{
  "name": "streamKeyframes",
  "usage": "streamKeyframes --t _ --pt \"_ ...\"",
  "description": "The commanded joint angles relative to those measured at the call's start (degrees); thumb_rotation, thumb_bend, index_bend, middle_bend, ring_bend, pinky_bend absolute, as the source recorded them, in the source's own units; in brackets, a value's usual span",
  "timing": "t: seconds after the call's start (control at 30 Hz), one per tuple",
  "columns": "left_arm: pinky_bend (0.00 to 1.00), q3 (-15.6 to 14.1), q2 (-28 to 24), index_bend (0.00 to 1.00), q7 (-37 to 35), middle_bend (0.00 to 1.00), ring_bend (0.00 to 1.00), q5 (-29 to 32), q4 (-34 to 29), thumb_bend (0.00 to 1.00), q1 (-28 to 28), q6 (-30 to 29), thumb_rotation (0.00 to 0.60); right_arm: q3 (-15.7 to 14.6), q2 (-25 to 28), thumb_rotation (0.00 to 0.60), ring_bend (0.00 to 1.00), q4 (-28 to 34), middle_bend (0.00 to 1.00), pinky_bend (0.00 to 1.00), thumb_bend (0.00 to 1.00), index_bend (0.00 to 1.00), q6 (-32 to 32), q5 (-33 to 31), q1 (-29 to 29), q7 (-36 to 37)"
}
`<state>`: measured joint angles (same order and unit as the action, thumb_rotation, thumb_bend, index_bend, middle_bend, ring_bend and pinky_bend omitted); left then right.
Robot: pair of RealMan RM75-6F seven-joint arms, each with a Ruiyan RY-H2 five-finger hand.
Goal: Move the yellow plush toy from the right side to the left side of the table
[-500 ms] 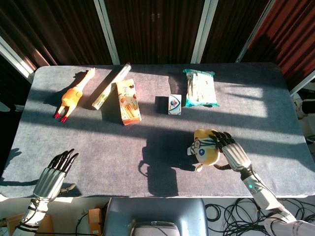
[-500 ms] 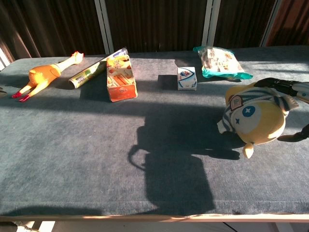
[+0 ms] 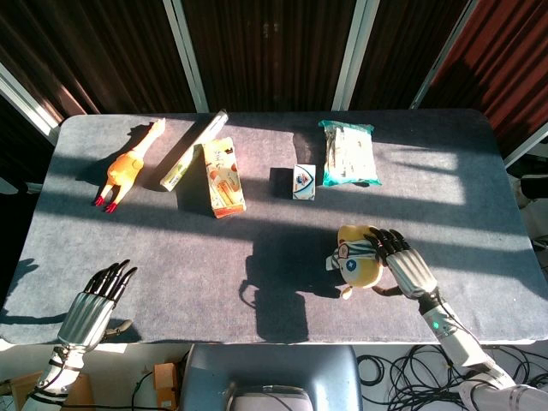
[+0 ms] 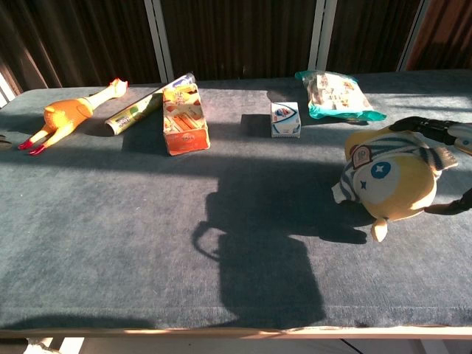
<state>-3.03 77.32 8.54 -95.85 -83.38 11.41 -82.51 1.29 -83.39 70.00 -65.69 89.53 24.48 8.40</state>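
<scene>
Barely anything has shifted: the right robot hand (image 3: pixel 401 264) still rests against the plush (image 3: pixel 358 257) on the counter's (image 3: pixel 171 248) right side; left robot hand (image 3: pixel 96 301), fingers apart, hangs off the near edge.

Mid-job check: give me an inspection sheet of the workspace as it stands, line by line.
Surface: grey felt-covered table, striped with sunlight and shadow.
Job's things: round yellow plush toy on the right side, not yet moved left.
Clutter: orange rubber chicken, long yellow-green tube, orange carton, small white box, teal snack packet, all along the far half.
Hands: right hand touches the plush toy from its right; left hand hangs at the near-left edge, fingers out, holding nothing.
Cables: black cables on the floor, near right.
Surroundings: dark panelled wall with white uprights; grey chair back at the near edge.
</scene>
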Motion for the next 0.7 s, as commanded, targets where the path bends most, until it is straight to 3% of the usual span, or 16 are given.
streamKeyframes --t 0.03,0.2,0.27,0.33,0.37,0.43,0.5,0.57,0.7 --pt "0.18 0.0 -0.1 0.00 0.0 0.00 0.05 0.0 -0.1 0.00 0.1 0.2 0.600 0.5 -0.9 0.600 0.00 -0.4 0.00 0.00 0.00 0.00 0.5 -0.7 0.4 -2.1" --pt "0.18 0.0 -0.3 0.00 0.3 0.00 0.05 0.2 -0.5 0.00 -0.1 0.0 0.600 2.2 -4.5 0.600 0.00 -2.6 0.00 0.03 0.00 0.00 2.5 -2.6 2.5 -9.9" --pt "0.18 0.1 -0.5 0.00 0.3 0.00 0.05 0.2 -0.6 0.00 -0.3 -0.4 0.600 2.8 -6.5 0.600 0.03 -4.4 0.00 0.15 0.00 0.00 2.4 -2.7 3.2 -12.9" --pt "0.18 0.1 -0.6 0.00 0.1 0.00 0.05 0.2 -0.7 0.00 -0.4 -0.5 0.600 3.5 -8.7 0.600 0.15 -6.4 0.01 0.30 0.00 0.01 1.3 -3.0 3.4 -14.5" --pt "0.18 0.1 -0.7 0.00 0.0 0.00 0.05 0.3 -0.8 0.00 -0.4 -0.4 0.600 3.8 -10.1 0.600 0.25 -7.6 0.04 0.41 0.00 0.04 0.5 -3.0 3.4 -14.8" --pt "0.18 0.1 -0.9 0.00 -0.1 0.00 0.05 0.4 -0.8 0.00 -0.4 -0.3 0.600 4.2 -12.0 0.600 0.48 -9.3 0.20 0.63 0.00 0.18 -0.9 -2.9 3.5 -14.7" --pt "0.18 0.1 -1.0 0.00 -0.1 0.00 0.05 0.6 -1.0 0.00 -0.4 -0.2 0.600 4.6 -14.3 0.600 0.68 -11.9 0.44 0.82 0.02 0.46 -2.8 -2.6 3.5 -14.9" --pt "0.18 0.2 -1.2 0.00 0.0 0.00 0.05 0.7 -1.2 0.00 -0.4 -0.2 0.600 4.9 -16.4 0.600 0.79 -14.5 0.56 0.91 0.06 0.66 -4.6 -2.1 3.6 -15.6" --pt "0.18 0.2 -1.2 0.00 0.0 0.00 0.05 0.8 -1.2 0.00 -0.4 -0.2 0.600 4.9 -17.2 0.600 0.84 -15.4 0.62 0.97 0.10 0.76 -5.2 -1.9 3.6 -15.6"
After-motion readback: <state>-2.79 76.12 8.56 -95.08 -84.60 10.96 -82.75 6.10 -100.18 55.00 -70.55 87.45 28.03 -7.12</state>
